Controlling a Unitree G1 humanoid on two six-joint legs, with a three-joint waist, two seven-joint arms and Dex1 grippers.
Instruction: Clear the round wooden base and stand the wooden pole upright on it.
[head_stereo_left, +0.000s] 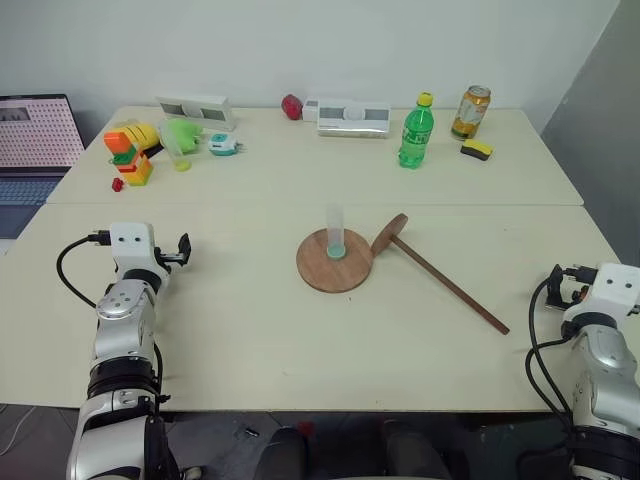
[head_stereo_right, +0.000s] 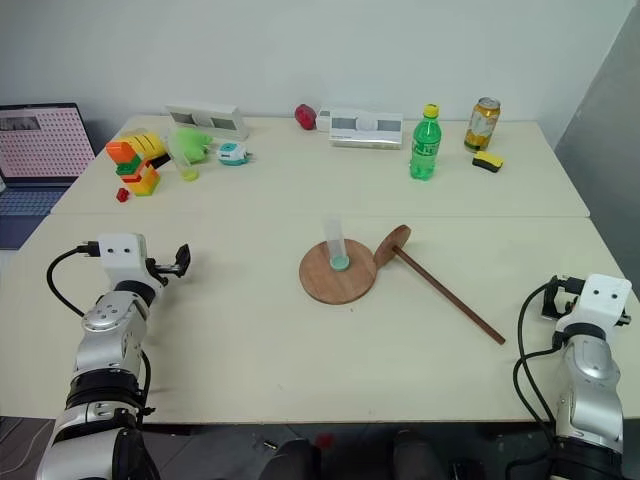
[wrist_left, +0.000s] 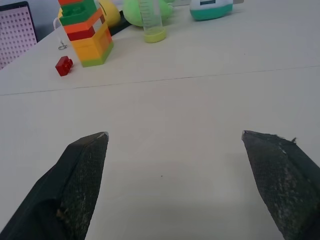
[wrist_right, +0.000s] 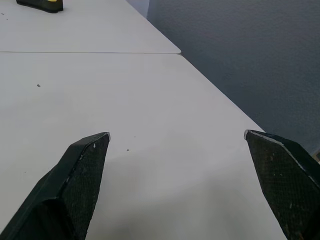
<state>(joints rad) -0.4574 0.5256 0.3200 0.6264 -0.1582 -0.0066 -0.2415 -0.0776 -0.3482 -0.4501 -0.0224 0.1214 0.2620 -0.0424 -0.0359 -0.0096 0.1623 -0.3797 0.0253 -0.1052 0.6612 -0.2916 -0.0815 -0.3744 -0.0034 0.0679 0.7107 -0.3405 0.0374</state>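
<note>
Your round wooden base (head_stereo_left: 334, 262) lies flat at the middle of the worktop (head_stereo_left: 250, 330), and a clear plastic tube with a green bottom (head_stereo_left: 335, 232) stands upright on it, a little toward its 12 o'clock edge. The wooden pole (head_stereo_left: 450, 286) lies on the worktop at the base's 3 o'clock: its small end disc (head_stereo_left: 389, 235) is tilted up just beside the base's 2 o'clock rim, and the rod runs away toward 4 o'clock.

Your left gripper (wrist_left: 175, 137) hovers over bare worktop far out at the base's 9 o'clock, jaws spread wide and holding nothing. Your right gripper (wrist_right: 176, 135) sits near the worktop's right edge, beyond the pole's far tip at 4 o'clock, jaws likewise spread wide with nothing between them.
</note>
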